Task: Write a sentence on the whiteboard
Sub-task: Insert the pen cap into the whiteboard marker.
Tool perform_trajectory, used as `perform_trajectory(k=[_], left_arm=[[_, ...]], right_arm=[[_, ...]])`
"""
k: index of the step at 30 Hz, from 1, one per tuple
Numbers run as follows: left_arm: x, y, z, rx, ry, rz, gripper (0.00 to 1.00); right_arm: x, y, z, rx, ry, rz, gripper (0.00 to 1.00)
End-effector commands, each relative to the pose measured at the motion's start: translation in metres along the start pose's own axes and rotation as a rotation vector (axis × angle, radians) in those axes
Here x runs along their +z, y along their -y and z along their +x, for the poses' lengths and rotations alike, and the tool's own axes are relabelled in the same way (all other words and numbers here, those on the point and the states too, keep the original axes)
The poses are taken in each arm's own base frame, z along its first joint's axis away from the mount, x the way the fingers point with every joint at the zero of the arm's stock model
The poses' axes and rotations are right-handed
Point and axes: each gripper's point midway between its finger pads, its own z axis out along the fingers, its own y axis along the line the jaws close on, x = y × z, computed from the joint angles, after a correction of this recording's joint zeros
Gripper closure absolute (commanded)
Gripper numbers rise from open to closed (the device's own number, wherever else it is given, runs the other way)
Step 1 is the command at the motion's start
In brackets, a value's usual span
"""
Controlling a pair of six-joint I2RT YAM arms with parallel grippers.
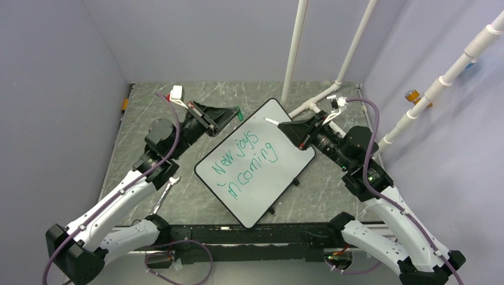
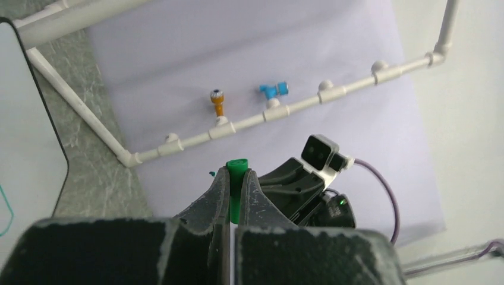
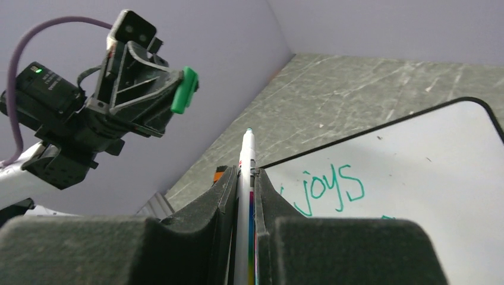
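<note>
Where the whiteboard is lying: the large flat white rectangular whiteboard (image 1: 258, 200) with its thin black rim is resting flat on the grey-green marbled tabletop (image 1: 238, 94). It is sitting corner-on between the two arms, probably so that either one is able to reach it.
Where the sentence is sitting: the green handwritten sentence (image 1: 246, 160), "New joys incoming", is running in two lines across the board's middle and is looking complete.
What the right gripper is holding: the right gripper (image 3: 243, 178) is pinching a slim white marker (image 3: 246, 151) with a green tip between pressed fingers. The tip is hanging over the board's far corner, apparently clear of the surface, so no stray stroke is landing.
What the left gripper is holding: the left gripper (image 2: 236, 181) is clamping a small green plastic cap (image 2: 238, 169) between closed fingers, off the board's left side.
What the pose is suggesting: tip and cap are facing each other, well apart. Recapping is looking like the step in hand, and it is calling for careful lining-up.
</note>
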Motion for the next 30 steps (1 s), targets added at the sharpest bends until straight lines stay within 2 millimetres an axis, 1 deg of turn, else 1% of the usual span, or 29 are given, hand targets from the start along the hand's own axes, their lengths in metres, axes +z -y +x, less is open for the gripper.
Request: perform_trajectory(k=[1,4,7,11,12,16,17,22,30], left_arm=[[-0.005,-0.011,-0.025,-0.166,0.16,-0.057,1.0],[-0.009,-0.016,-0.034,-0.191,0.211,-0.102,1.0],[-0.011,-0.015,-0.041,-0.212,0.251,-0.123,1.0],[-0.008,-0.02,-0.047,-0.275,0.285,-0.17,1.0],[-0.007,-0.016,-0.049,-0.294,0.288,-0.187,1.0],[-0.007,-0.031,-0.047,-0.406,0.293,-0.371,1.0],[-0.007,-0.033,-0.047,-0.429,0.295,-0.395,1.0],[-0.005,-0.042,-0.043,-0.545,0.301,-0.435,1.0],[-0.01,-0.055,-0.046,-0.581,0.353,-0.516,1.0]], right_arm=[[0.006,-0.033,-0.017,-0.063,0.065,-0.178,1.0],[0.009,-0.037,-0.018,-0.083,0.071,-0.201,1.0],[0.013,-0.042,-0.019,-0.1,0.069,-0.22,1.0],[0.024,-0.042,-0.017,-0.114,0.055,-0.22,1.0],[0.027,-0.043,-0.018,-0.117,0.055,-0.221,1.0],[0.034,-0.045,-0.021,-0.126,0.062,-0.226,1.0],[0.036,-0.045,-0.021,-0.128,0.061,-0.227,1.0],[0.046,-0.047,-0.022,-0.133,0.054,-0.234,1.0],[0.052,-0.054,-0.022,-0.152,0.042,-0.244,1.0]])
